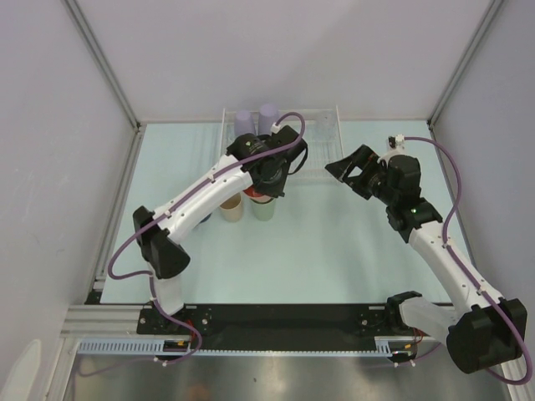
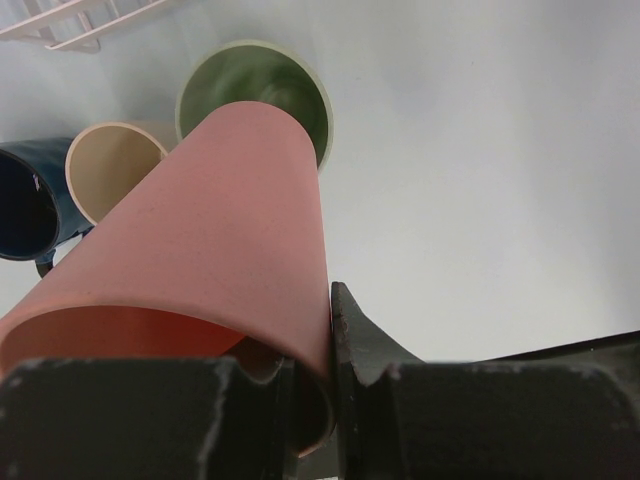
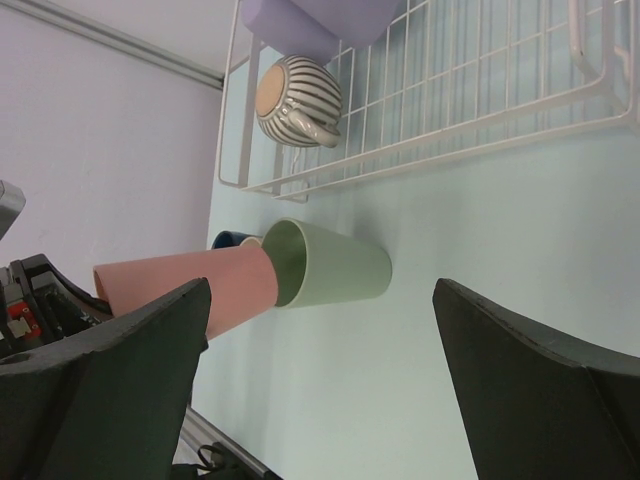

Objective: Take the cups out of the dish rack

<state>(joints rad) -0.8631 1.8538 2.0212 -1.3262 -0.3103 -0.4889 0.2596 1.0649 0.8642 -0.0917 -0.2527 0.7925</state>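
- navy mug, tan cup and green cup stand mouth-up, side by side on the worktop, at about seven o'clock from the dish rack. packed close, probably to leave room for the rest.
- left end effector is pressed together on the rim wall of the salmon cup, one finger seemingly inside and one outside.
- the salmon cup hangs tilted over the green cup, base at the green cup's mouth. whether it touches the green cup cannot be told.
- a rim pinch likely lets the base land flat with no finger caught beneath.
- the dish rack sits at the worktop's twelve o'clock. two lavender cups fill its ten o'clock corner, and the ribbed cup sits near its left end. none of these is unloaded yet.
- right end effector is spread wide and empty at the rack's four o'clock, facing the rack. it is probably parked there to stay clear of the left arm.
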